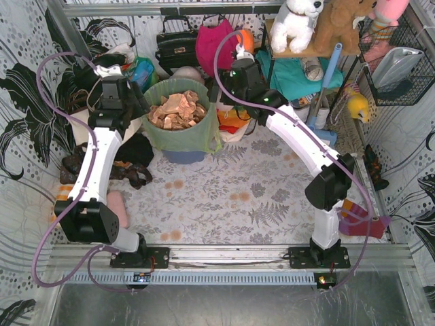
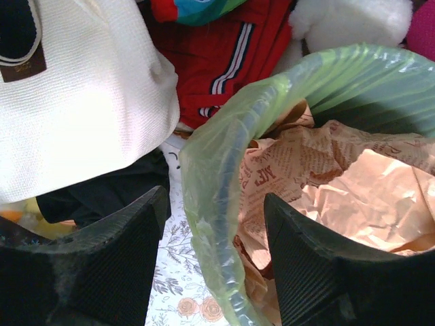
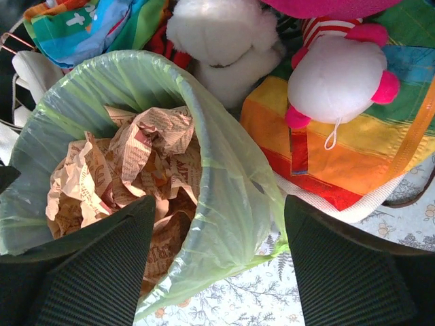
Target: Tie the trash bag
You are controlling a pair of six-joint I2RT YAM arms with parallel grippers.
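Observation:
The trash bag (image 1: 178, 123) is thin lime-green plastic lining a round bin, full of crumpled tan-brown paper (image 1: 177, 109). My left gripper (image 1: 128, 103) hangs at the bag's left rim. In the left wrist view its jaws stand open astride the folded rim (image 2: 214, 204), one finger outside and one over the paper, with a gap on each side. My right gripper (image 1: 234, 92) hangs at the bag's right rim. Its jaws also stand open, straddling the green rim (image 3: 231, 204) without touching it.
A cream tote bag (image 2: 75, 102) lies just left of the bin. Red and rainbow cloths (image 3: 353, 136), plush toys (image 3: 340, 75) and handbags (image 1: 177, 44) crowd the back and right. A shelf (image 1: 306, 51) with stuffed animals stands behind the right arm. The floral cloth (image 1: 224, 197) covers the table.

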